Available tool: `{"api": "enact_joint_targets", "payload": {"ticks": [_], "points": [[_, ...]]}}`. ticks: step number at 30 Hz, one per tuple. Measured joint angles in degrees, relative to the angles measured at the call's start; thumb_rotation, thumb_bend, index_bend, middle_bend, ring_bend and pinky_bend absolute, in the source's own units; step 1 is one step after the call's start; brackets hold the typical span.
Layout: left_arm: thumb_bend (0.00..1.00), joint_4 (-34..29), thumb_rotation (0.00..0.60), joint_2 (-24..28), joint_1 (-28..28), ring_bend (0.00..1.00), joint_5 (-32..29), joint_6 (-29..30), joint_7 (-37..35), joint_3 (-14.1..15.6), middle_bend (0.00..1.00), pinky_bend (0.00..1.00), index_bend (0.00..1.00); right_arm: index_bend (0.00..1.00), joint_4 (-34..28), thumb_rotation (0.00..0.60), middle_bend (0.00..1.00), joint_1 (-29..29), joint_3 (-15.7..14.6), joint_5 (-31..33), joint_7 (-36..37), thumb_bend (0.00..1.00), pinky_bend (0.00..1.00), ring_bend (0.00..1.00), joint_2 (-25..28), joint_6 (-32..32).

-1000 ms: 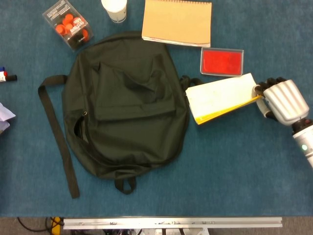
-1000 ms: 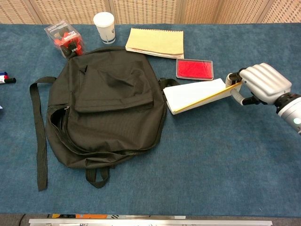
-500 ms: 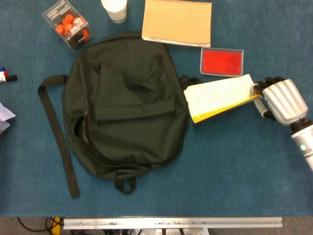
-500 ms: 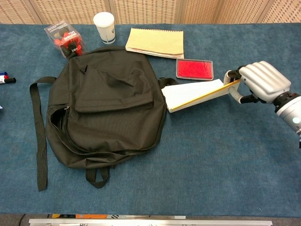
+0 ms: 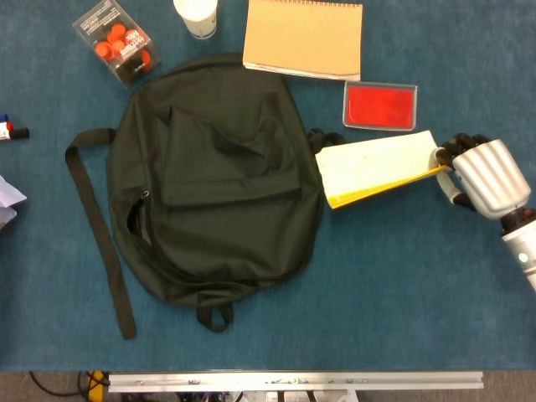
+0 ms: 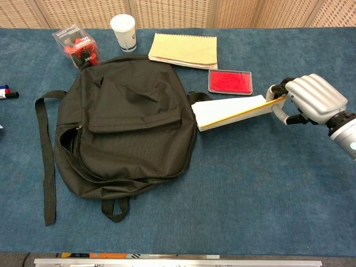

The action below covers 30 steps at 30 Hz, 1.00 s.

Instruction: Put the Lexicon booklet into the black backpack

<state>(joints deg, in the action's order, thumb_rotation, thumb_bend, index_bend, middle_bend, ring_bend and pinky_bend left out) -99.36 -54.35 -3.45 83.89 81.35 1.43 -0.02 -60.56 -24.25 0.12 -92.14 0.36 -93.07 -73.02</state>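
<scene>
The Lexicon booklet (image 5: 378, 166) (image 6: 231, 109), white on top with a yellow edge, lies tilted just right of the black backpack (image 5: 213, 180) (image 6: 125, 125). My right hand (image 5: 484, 176) (image 6: 311, 99) grips the booklet's right end, raising that end; its left end rests near the backpack's side by a strap loop. The backpack lies flat on the blue table, with a zip gap open at its lower left (image 5: 134, 222). My left hand is not visible in either view.
A red flat case (image 5: 380, 105) sits right behind the booklet. A tan spiral notepad (image 5: 305, 38), a white cup (image 5: 196, 15) and a clear box of orange pieces (image 5: 117, 42) line the far side. The backpack's long strap (image 5: 100, 226) trails left. Markers (image 5: 10, 130) lie at the left edge.
My right hand has lifted the booklet's right end a little and shifted it slightly toward the backpack. The backpack has not moved.
</scene>
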Motion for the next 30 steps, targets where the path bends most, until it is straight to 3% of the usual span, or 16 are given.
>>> {"api": "enact_joint_targets", "payload": {"ticks": [6,10,16,30], "points": [[0.22,-0.1,0.6,0.1,0.0,0.19,0.0,0.0,0.1,0.0,0.16,0.03,0.23,0.53,0.3,0.6,0.5,0.2,0.1,-0.9,0.2,0.0,0.53,0.35,-0.1,-2.1],[0.22,-0.2,0.6,0.1,-0.1,0.19,-0.1,-0.1,0.1,0.0,0.15,0.03,0.23,0.53,0.6,0.6,0.55,0.3,0.3,-1.6,0.5,0.0,0.53,0.36,0.3,-3.7],[0.22,-0.4,0.6,0.2,-0.3,0.19,-0.1,-0.4,0.4,0.0,0.15,0.03,0.23,0.63,2.7,0.6,0.68,0.5,-0.1,-2.9,0.7,0.0,0.56,0.48,-0.1,-5.4],[0.22,-1.2,0.6,1.7,-2.2,0.19,0.6,-3.0,1.9,0.1,0.15,0.03,0.23,0.66,4.9,0.6,0.69,-0.3,1.9,-6.8,1.0,0.0,0.57,0.49,2.0,-15.3]]}}
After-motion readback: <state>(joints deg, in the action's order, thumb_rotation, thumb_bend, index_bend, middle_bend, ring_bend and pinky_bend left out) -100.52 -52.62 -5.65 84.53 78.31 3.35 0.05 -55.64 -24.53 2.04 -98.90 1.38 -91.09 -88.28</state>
